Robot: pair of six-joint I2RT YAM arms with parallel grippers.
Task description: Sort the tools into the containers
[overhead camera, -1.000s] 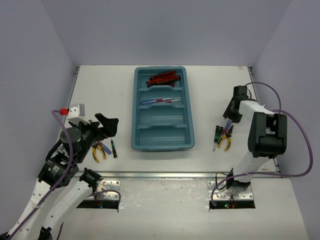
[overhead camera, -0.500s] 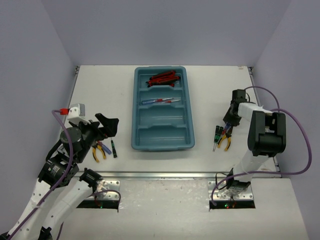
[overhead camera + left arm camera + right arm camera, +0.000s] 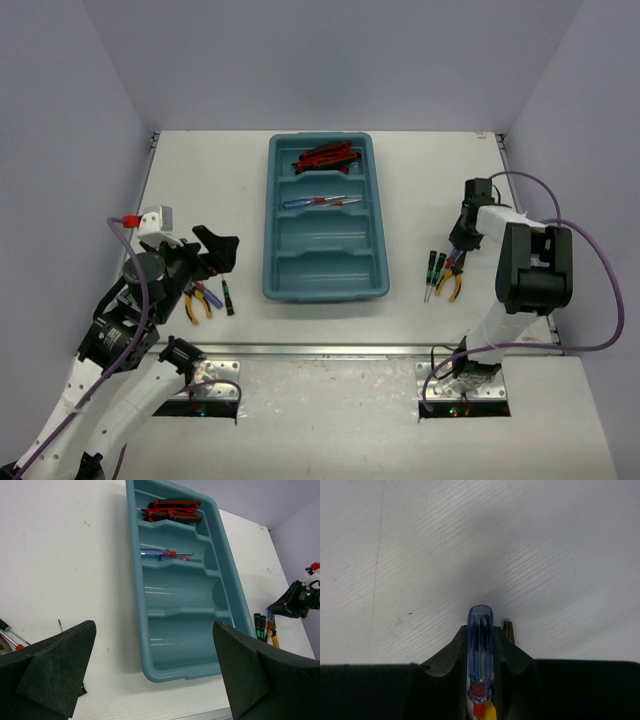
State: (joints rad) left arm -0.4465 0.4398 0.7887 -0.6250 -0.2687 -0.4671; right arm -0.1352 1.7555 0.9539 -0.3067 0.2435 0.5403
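My right gripper (image 3: 458, 246) is low over the tools on the table to the right of the tray. In the right wrist view its jaws (image 3: 480, 633) press both sides of a blue-handled screwdriver (image 3: 480, 622) with a red collar. Yellow-handled pliers (image 3: 452, 285) and two black-green screwdrivers (image 3: 433, 268) lie beside it. The teal tray (image 3: 272, 220) holds red-black utility knives (image 3: 327, 157) in its far compartment and blue and red screwdrivers (image 3: 318, 202) in the second. My left gripper (image 3: 215, 250) hangs open left of the tray, holding nothing.
Near my left gripper lie yellow pliers (image 3: 197, 302), a black-green screwdriver (image 3: 227, 298) and a blue-handled one. The two near compartments of the tray (image 3: 137, 605) hold nothing. Walls close in the table on the left, far and right sides.
My right gripper has barely moved at the tools right of the tray, and its jaws have closed on the blue screwdriver's handle. The left arm has barely shifted.
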